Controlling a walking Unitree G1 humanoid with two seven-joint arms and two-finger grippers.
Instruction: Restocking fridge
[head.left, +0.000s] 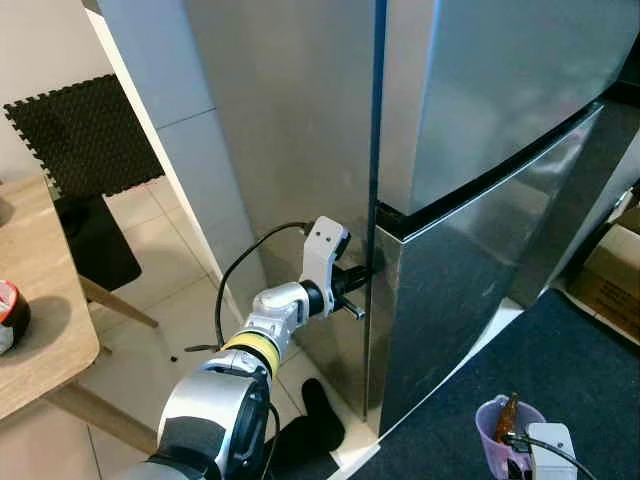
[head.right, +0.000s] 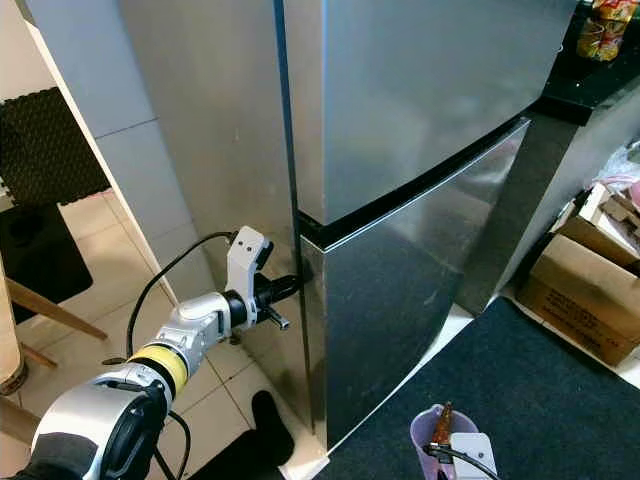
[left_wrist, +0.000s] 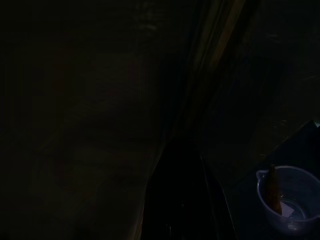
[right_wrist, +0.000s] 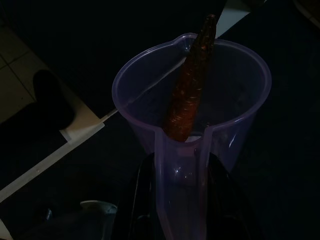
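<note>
The left pincer reaches to the left front edge of the steel fridge, its black tips at the left edge of the lower door; whether they are spread or pressed together cannot be told. Near and to the right, the right pincer pinches the handle of a purple plastic jug. A carrot stands tilted inside it, above the dark floor mat.
</note>
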